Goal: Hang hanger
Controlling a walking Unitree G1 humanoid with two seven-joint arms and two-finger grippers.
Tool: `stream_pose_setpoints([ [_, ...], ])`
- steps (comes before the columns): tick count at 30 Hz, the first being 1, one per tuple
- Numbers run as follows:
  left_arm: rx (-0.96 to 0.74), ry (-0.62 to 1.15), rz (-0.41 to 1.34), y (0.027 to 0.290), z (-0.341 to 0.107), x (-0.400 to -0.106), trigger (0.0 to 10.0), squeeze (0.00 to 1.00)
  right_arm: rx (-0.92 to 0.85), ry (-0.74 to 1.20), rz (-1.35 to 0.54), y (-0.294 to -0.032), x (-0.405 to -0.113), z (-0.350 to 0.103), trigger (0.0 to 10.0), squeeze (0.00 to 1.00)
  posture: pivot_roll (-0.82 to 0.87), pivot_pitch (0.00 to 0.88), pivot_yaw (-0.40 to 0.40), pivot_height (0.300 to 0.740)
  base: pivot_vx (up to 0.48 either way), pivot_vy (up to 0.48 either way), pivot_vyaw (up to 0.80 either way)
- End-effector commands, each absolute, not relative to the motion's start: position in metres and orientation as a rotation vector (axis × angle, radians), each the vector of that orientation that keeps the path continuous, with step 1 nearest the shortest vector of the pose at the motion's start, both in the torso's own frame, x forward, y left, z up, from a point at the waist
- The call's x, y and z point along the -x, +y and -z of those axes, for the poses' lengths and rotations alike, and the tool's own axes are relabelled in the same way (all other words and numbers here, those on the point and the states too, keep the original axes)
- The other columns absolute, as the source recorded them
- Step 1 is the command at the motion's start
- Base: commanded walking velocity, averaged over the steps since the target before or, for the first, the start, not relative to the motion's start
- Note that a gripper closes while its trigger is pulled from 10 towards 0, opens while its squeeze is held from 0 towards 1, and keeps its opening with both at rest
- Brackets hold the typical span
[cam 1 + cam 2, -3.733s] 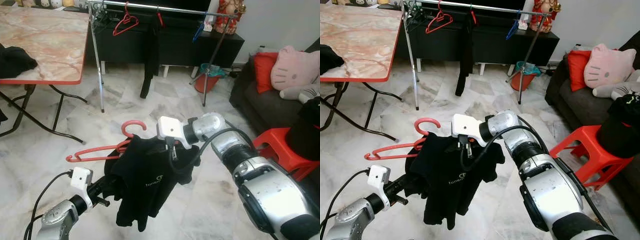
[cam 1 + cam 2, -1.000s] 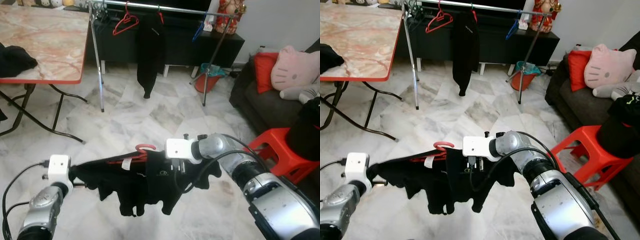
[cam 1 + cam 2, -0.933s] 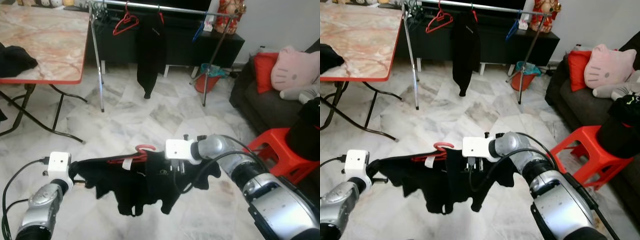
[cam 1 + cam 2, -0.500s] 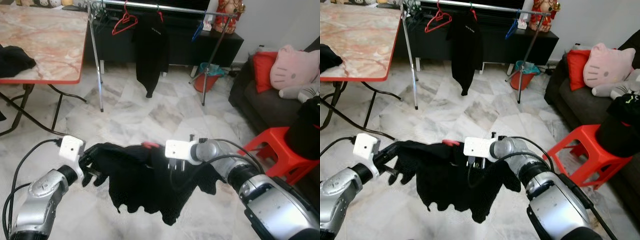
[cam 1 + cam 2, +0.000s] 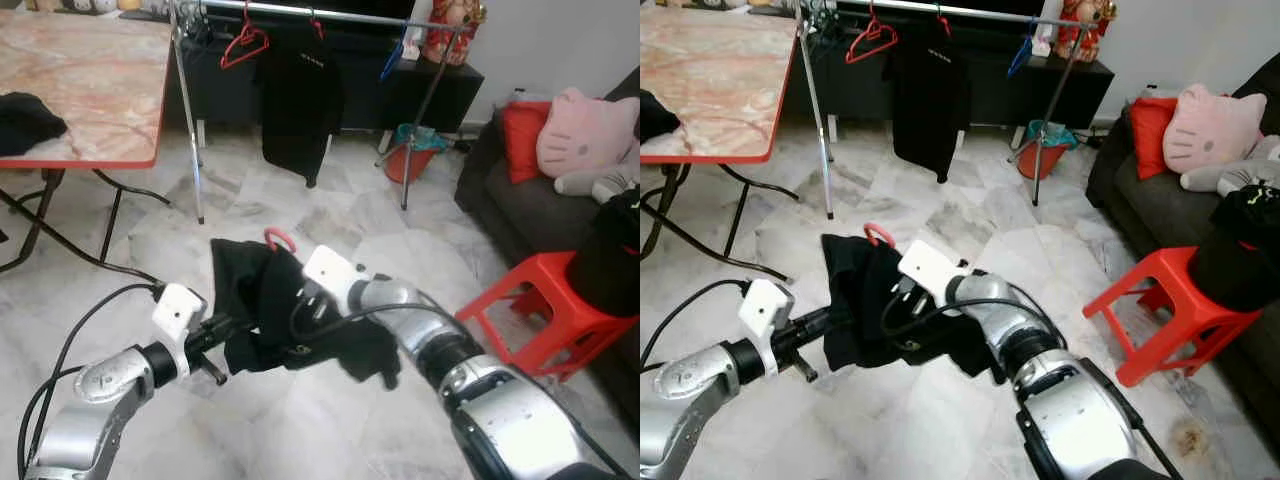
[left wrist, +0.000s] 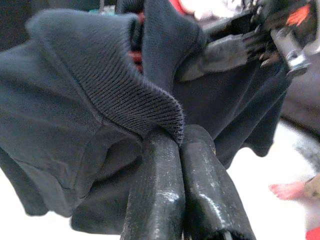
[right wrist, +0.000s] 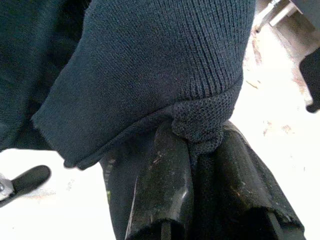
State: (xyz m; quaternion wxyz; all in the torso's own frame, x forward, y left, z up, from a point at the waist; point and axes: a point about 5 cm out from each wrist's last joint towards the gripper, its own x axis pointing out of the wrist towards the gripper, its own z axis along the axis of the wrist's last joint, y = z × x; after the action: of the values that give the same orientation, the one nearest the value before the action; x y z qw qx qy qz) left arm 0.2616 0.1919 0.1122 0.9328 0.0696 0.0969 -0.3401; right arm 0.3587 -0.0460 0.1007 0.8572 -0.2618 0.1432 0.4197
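- Compared with the earlier frames, the black garment (image 5: 270, 305) is seen bunched together between the arms rather than stretched wide, and the rack is viewed from about the same distance.
- One pink hanger (image 5: 279, 238) is carried inside the garment, only its hook being visible above the cloth, well short of the clothes rack (image 5: 300, 15).
- On the rack, two red hangers (image 5: 244, 45), one hung black shirt (image 5: 298, 100) and one blue hanger (image 5: 392, 62) are counted.
- The left tool (image 6: 177, 145) is clenched on the garment's ribbed edge, forearm raised across the body.
- The right tool (image 7: 197, 142) is clenched on a knitted fold, arm bent inward.
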Motion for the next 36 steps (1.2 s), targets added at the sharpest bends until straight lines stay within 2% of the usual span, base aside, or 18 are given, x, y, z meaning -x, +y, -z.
stream_pose_setpoints([
  [1, -0.16, 0.175, 0.706, 0.185, -0.116, -0.266, 10.0, 0.0, 0.531, 0.267, -0.858, -0.048, -0.363, -0.108, 0.0, 0.0, 0.15, 0.035, -0.192, 0.74, 0.0, 0.0, 0.0],
  [5, -0.162, 0.209, 0.75, 0.179, -0.114, -0.263, 10.0, 0.0, 0.496, 0.234, -0.822, -0.045, -0.362, -0.108, 0.0, 0.0, 0.16, 0.024, -0.189, 0.74, 0.0, 0.0, 0.0],
  [10, -0.205, 0.23, 0.709, 0.178, -0.109, -0.267, 10.0, 0.0, 0.463, 0.221, -0.81, -0.043, -0.362, -0.11, 0.0, 0.0, 0.16, 0.016, -0.185, 0.74, 0.0, 0.0, 0.0],
  [15, -0.193, 0.169, 0.604, 0.162, -0.114, -0.282, 10.0, 0.0, 0.433, 0.208, -0.796, -0.039, -0.36, -0.108, 0.0, 0.0, 0.17, 0.0, -0.175, 0.74, 0.0, 0.0, 0.0],
  [22, -0.178, 0.151, 0.642, 0.147, -0.112, -0.281, 10.0, 0.0, 0.407, 0.207, -0.772, -0.037, -0.358, -0.105, 0.0, 0.0, 0.17, 0.0, -0.153, 0.74, 0.0, 0.0, 0.0],
  [23, -0.184, 0.148, 0.628, 0.147, -0.112, -0.283, 10.0, 0.32, 0.397, 0.206, -0.769, -0.037, -0.358, -0.104, 0.0, 0.0, 0.16, 0.0, -0.144, 0.74, 0.0, 0.0, 0.0],
  [24, -0.187, 0.146, 0.618, 0.147, -0.111, -0.283, 10.0, 0.32, 0.39, 0.206, -0.766, -0.036, -0.357, -0.104, 0.0, 0.0, 0.16, 0.0, -0.144, 0.74, 0.0, 0.0, 0.0],
  [25, -0.19, 0.147, 0.604, 0.147, -0.11, -0.285, 10.0, 1.0, 0.384, 0.203, -0.769, -0.036, -0.357, -0.103, 0.0, 0.0, 0.15, 0.0, -0.141, 0.74, 0.0, 0.0, 0.0],
  [36, -0.194, 0.109, 0.585, 0.145, -0.112, -0.286, 10.0, 1.0, 0.356, 0.188, -0.748, -0.037, -0.355, -0.103, 0.0, 0.0, 0.15, 0.0, -0.125, 0.74, 0.0, 0.0, 0.0],
])
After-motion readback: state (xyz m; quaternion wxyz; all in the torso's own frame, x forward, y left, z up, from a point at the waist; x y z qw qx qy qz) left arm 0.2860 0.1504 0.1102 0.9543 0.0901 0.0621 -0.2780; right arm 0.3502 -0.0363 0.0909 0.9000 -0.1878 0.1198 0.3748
